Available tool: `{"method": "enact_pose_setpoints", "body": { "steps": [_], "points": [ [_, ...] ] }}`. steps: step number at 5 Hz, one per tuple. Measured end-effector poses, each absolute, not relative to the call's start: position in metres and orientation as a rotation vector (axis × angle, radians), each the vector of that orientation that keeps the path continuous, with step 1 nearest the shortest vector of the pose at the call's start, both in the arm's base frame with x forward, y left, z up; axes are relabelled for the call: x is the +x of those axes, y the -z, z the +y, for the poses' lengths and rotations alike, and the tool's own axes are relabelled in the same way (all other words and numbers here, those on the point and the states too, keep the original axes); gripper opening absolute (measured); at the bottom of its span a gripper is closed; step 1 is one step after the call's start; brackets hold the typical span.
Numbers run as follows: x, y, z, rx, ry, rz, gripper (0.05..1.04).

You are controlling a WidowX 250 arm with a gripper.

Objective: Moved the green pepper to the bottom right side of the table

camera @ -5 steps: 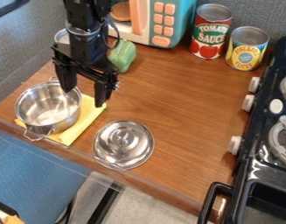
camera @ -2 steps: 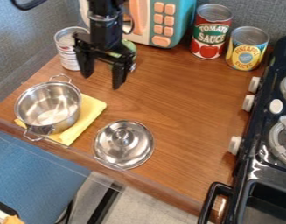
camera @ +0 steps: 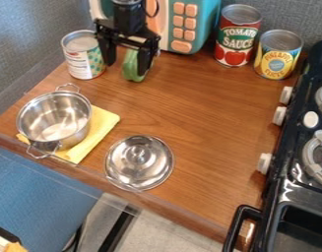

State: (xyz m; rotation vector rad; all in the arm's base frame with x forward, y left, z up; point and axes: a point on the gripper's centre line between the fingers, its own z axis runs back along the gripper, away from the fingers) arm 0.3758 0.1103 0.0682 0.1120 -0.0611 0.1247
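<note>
The black gripper [camera: 126, 69] hangs at the upper left of the table [camera: 196, 103], in front of the toy microwave. Its two fingers are spread apart, one at each side of the green pepper [camera: 132, 66]. The pepper rests on the wood, partly hidden behind the gripper; whether a finger touches it, I cannot tell.
Left of the gripper stands a can [camera: 85, 63]. A steel pot [camera: 54, 120] sits on a yellow cloth [camera: 103, 129], with a steel lid [camera: 139, 162] nearby. Two cans [camera: 237, 42] stand at the back right, and a black stove [camera: 295, 182] borders the right side.
The gripper has moved back and to the right, from above the pot's right side to the pepper. The can on the left has come into fuller view.
</note>
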Motion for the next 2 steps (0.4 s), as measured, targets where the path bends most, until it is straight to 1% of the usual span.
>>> {"method": "enact_pose_setpoints", "body": {
  "steps": [1,2],
  "points": [
    [0.394,-0.067,0.120,0.104,-0.148,-0.094,1.001],
    [0.404,-0.053,0.125,0.105,-0.171,-0.075,1.001]
  ]
}}
